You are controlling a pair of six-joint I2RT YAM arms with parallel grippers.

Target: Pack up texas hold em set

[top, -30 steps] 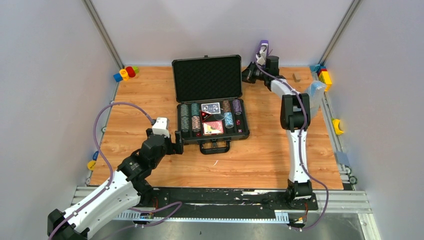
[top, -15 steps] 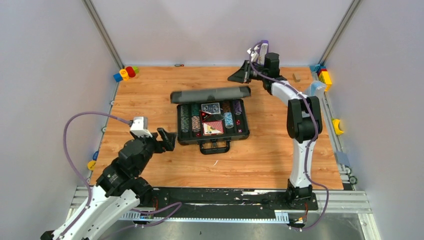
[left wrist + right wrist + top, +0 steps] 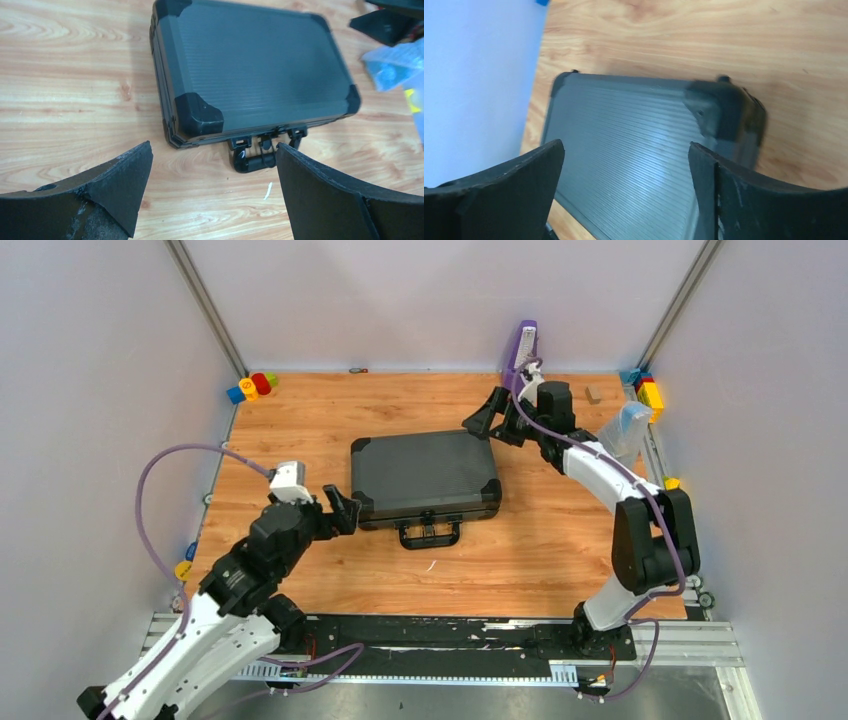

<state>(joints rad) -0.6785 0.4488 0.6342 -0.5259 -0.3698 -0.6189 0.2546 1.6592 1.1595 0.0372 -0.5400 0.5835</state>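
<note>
Judging by the lid, how far along is the packing?

Nearly finished, I'd say. The black ribbed hard case with reinforced corners (image 3: 425,475) lies shut and flat in the middle of the wooden tabletop (image 3: 300,420), so nothing of its contents shows. The small latches (image 3: 241,143) beside its black carry handle (image 3: 430,534) are too small to tell whether they are fastened; that may be what is left.

And the hands?

Both stand apart, holding nothing. The left hand (image 3: 343,510) sits just beside the case's near left corner. The right hand (image 3: 488,423) hovers at its far right corner.

How does the case look?

Lid square on the base, handle facing the near edge, no gap that I can see.
</note>
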